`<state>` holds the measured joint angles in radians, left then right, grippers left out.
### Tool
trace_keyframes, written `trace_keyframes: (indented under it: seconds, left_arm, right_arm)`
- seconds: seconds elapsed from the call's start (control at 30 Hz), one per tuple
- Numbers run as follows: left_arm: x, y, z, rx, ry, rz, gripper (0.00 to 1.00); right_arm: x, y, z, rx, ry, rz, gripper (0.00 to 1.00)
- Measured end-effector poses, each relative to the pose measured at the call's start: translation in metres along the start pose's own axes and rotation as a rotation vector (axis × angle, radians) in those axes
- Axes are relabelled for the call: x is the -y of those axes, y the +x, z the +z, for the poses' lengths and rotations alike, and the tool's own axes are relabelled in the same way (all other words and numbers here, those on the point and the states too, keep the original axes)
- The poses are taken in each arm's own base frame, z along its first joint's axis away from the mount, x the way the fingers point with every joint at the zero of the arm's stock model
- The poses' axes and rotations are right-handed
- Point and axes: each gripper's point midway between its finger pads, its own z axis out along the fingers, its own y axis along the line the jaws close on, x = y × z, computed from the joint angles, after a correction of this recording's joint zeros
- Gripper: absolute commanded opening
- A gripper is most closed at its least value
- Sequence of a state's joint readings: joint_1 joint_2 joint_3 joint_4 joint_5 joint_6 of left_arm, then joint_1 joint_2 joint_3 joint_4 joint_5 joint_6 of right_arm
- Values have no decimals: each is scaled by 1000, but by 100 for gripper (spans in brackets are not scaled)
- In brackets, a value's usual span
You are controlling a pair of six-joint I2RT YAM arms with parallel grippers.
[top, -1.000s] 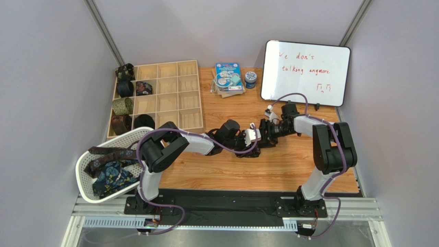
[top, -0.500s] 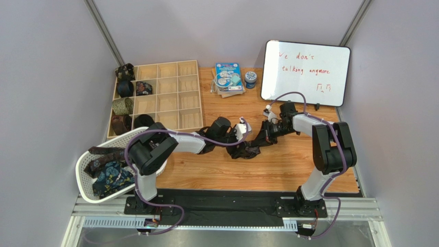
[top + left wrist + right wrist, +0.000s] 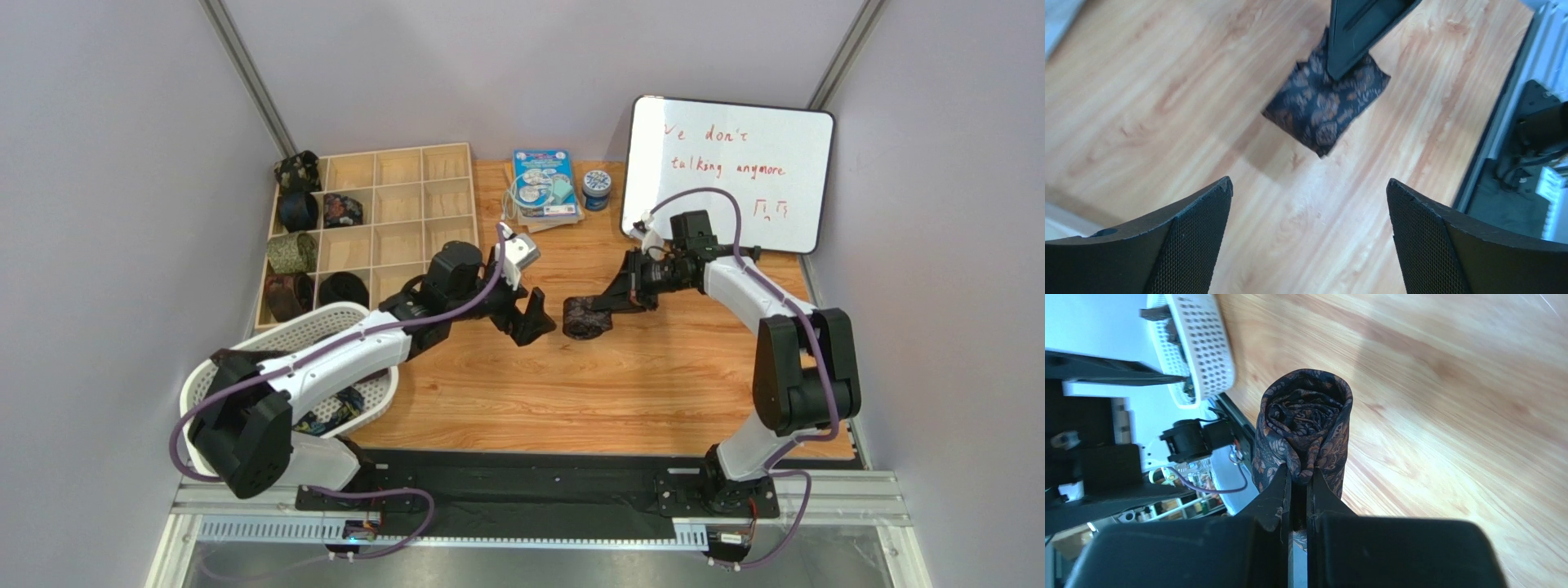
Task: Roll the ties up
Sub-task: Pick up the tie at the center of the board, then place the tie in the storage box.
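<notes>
My right gripper pinches the rolled tie by its outer layers, jaws clamped so it can't spring loose, held clear of the desk near its middle; my left gripper hovers beside it, jaws wide apart, I reckon ready to help

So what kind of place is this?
Probably a robot test booth: plain grey walls close in a wooden table, a left arm and a right arm are bolted at its near edge, and the right gripper holds a rolled tie.
</notes>
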<state>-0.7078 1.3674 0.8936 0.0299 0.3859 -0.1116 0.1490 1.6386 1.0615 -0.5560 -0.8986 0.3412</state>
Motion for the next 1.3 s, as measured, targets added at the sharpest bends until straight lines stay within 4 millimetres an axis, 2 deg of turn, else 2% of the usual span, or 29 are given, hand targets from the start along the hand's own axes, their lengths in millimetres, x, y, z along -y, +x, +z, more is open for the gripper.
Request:
trace_keyframes:
  seconds: [0.1, 0.17, 0.23, 0.3, 0.37, 0.47, 0.7, 0.83, 1.03, 1.1, 1.3]
  left_arm:
    - [-14, 5, -16, -11, -18, -129, 100]
    - [-33, 3, -29, 5, -8, -282, 99]
    - [-51, -3, -42, 38, -1, -433, 99]
    - [-55, -15, -52, 77, 31, -553, 99]
    - [-46, -25, -55, 100, 88, -622, 100]
    - [-20, -40, -63, 141, 216, -751, 99]
    - [-8, -43, -67, 160, 271, -892, 99]
    - [-4, -52, -68, 181, 295, -910, 99]
    - [18, -60, -65, 194, 363, -908, 99]
    - [22, -60, -63, 195, 374, -921, 95]
    - [19, -67, -62, 228, 383, -968, 90]
  right_arm:
    - [-29, -10, -3, 31, -34, -56, 0]
    - [-49, -13, -5, 46, -64, -97, 0]
    - [-68, -15, -9, 56, -96, -128, 0]
    - [-84, -15, -12, 57, -129, -150, 0]
    - [-96, -17, -14, 57, -152, -162, 0]
    - [-115, -19, -17, 54, -186, -177, 0]
    - [-153, -16, -15, 37, -266, -208, 0]
    - [-165, -10, -11, 16, -295, -206, 0]
    - [-179, -5, -7, -2, -331, -206, 0]
    - [-182, -3, -6, -7, -339, -208, 0]
    - [-192, 3, 0, -29, -359, -218, 0]
